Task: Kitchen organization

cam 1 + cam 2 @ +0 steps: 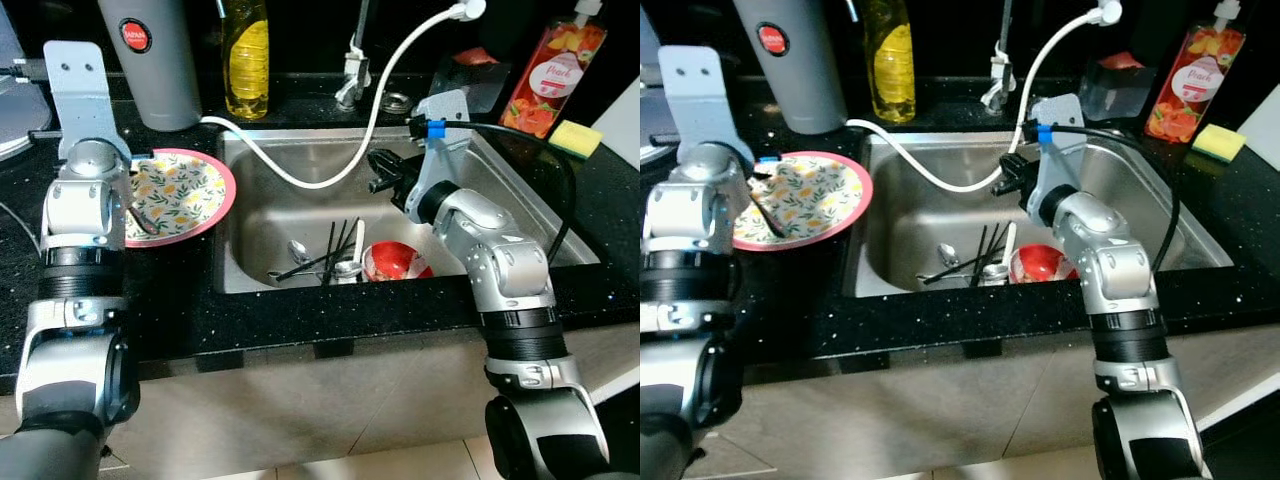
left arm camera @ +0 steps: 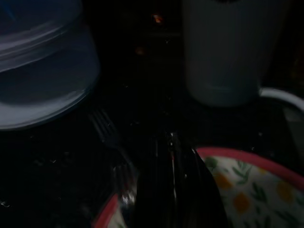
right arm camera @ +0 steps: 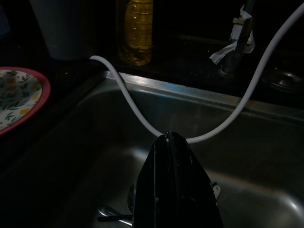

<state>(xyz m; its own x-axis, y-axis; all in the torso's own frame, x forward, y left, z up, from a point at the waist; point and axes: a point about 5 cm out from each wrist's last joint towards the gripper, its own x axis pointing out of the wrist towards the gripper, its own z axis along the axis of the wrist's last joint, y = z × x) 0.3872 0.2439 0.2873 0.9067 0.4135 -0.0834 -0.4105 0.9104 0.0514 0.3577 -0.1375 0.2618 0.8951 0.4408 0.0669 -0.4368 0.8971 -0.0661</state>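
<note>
over the steel sink (image 1: 300,205), near its back right part, the right end effector (image 1: 382,172) hangs above the basin with its two black fingers pressed together and nothing between them. a white hose (image 1: 330,165) droops from the tap area across the sink and passes just beyond the fingertips, as the right wrist view shows; whether it touches them cannot be told. below and toward the front of the basin lie the dirty things: black chopsticks (image 1: 330,252), a few spoons (image 1: 300,250) and a red bowl (image 1: 395,262), all well under that end effector and apart from it.

on the black worktop (image 1: 180,290) at the sink's left edge sits a floral plate with a pink rim (image 1: 190,190), with a dark utensil (image 1: 143,218) lying on it. the left end effector (image 2: 173,190) is at the plate's left rim, its fingers closed together; whether they pinch anything cannot be told in the dark wrist view. a fork (image 2: 107,135) lies on the worktop just beside those fingers, its handle reaching the plate's rim.

along the worktop's back edge stand a grey flask (image 1: 150,60), a yellow liquid bottle (image 1: 247,55) and a peach soap bottle (image 1: 553,75), with a yellow sponge (image 1: 577,138) near the back right corner.
</note>
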